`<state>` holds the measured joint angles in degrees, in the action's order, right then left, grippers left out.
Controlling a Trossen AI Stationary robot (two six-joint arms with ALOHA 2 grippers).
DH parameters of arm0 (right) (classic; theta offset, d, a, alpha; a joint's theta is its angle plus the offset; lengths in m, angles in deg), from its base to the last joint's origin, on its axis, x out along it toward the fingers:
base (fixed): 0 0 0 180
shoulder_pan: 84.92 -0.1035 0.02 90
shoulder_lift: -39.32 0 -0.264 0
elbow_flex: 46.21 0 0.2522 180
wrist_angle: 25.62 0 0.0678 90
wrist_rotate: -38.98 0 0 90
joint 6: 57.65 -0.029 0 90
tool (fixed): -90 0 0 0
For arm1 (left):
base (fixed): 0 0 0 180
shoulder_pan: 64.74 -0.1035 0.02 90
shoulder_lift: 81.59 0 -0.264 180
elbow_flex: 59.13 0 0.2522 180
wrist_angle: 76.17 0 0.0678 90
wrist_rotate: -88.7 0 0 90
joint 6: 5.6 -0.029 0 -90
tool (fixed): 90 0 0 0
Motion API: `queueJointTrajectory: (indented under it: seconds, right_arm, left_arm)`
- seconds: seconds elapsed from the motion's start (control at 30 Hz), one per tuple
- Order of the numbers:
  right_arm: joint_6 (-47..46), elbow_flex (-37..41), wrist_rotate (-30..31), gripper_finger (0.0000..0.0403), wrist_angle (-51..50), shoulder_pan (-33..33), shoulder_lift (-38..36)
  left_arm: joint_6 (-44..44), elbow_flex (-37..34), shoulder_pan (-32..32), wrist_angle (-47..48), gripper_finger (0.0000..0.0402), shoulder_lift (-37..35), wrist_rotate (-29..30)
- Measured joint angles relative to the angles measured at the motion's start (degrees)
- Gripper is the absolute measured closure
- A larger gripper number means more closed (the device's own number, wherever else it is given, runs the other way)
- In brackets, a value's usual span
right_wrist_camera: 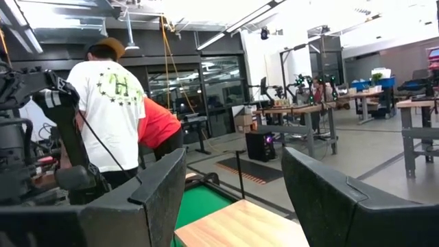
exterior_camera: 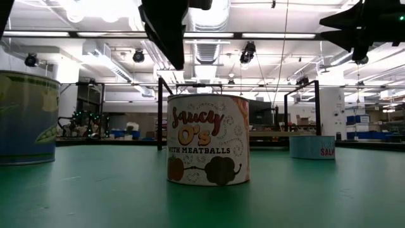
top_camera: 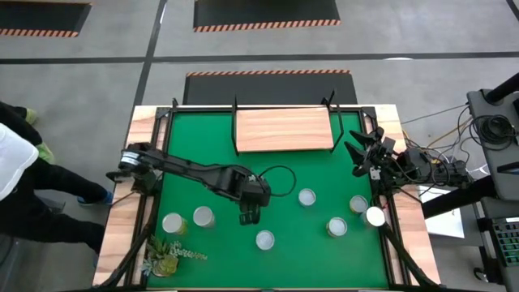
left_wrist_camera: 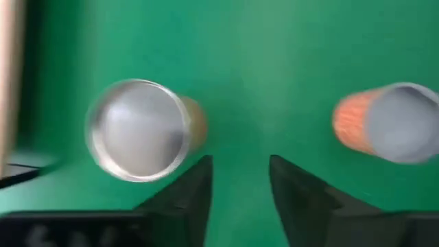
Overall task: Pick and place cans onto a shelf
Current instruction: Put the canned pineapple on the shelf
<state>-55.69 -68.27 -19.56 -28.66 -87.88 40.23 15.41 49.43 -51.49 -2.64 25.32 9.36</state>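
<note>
Seven cans stand scattered across the near half of the green mat (top_camera: 324, 170); the shelf (top_camera: 284, 129) at the far edge is bare. The left gripper (top_camera: 249, 216), fingers parted and empty, hovers between two cans (top_camera: 203, 216) (top_camera: 265, 239). They look rigid, smooth and likely slippery, best pinched across the sides. Open room surrounds each. The right gripper (top_camera: 358, 159) waits spread by the right rim.

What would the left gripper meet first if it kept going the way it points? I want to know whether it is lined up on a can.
Probably bare green mat. The left gripper points down between two cans, fingers apart, neither in line.
</note>
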Motion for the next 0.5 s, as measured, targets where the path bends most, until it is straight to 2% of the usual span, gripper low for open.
queueJointTrajectory:
  seconds: [0.2,0.33,0.5]
  right_arm:
    - [-0.9,0.0,-0.4,0.0174,-0.3,0.0,0.0]
    - [-0.9,0.0,-0.4,0.0174,-0.5,0.0,0.0]
    - [-0.9,0.0,-0.4,0.0174,-0.9,0.0,0.0]
  left_arm:
    - [0.2,0.0,-0.3,0.0,0.0148,0.0,14.8]
    - [-0.5,0.0,-1.4,-0.8,0.0095,-0.1,14.6]
    - [-1.0,-1.7,-2.0,-1.9,0.0074,-0.1,12.1]
